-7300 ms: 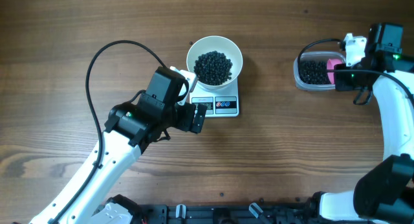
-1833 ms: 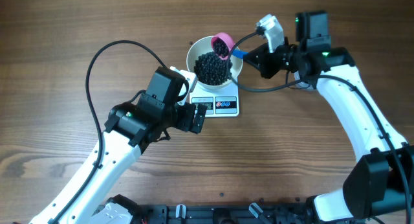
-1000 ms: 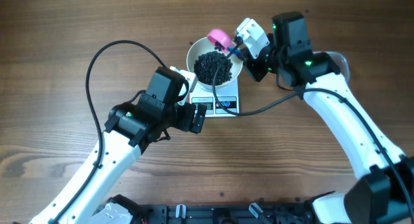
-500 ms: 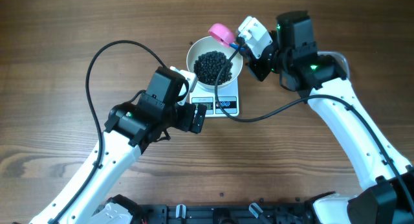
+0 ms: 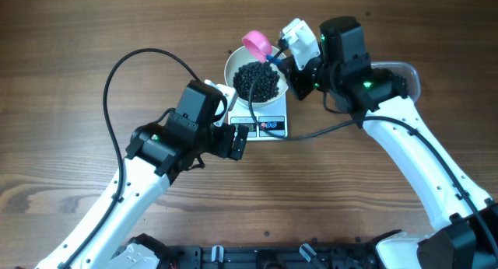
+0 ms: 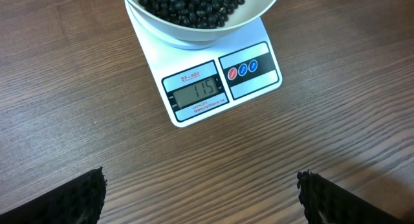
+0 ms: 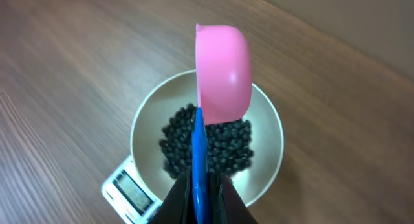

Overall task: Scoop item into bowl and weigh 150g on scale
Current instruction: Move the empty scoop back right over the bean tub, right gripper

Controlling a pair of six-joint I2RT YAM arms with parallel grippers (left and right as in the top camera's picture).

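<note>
The white bowl (image 5: 231, 64) stands on the white scale (image 5: 264, 127), holding a dark pile of the black item (image 5: 257, 79). My right gripper (image 5: 277, 59) is shut on the blue handle (image 7: 197, 153) of a pink scoop (image 5: 255, 43). The scoop hangs over the bowl's far rim, with only its smooth pink outside (image 7: 224, 68) showing in the right wrist view. In the left wrist view the scale's display (image 6: 195, 94) reads 115 below the bowl (image 6: 194, 33). My left gripper (image 5: 237, 141) stands open just left of the scale's front, nothing between its fingers (image 6: 77, 199).
A clear plastic tub (image 5: 410, 73) sits at the right, mostly hidden behind my right arm. A black cable (image 5: 117, 71) loops over the table at the left. Another cable (image 5: 315, 133) runs from the right arm across the scale's front.
The right gripper has shifted the scoop slightly left and toward the bowl's far rim over the last second. The left arm has not moved.
</note>
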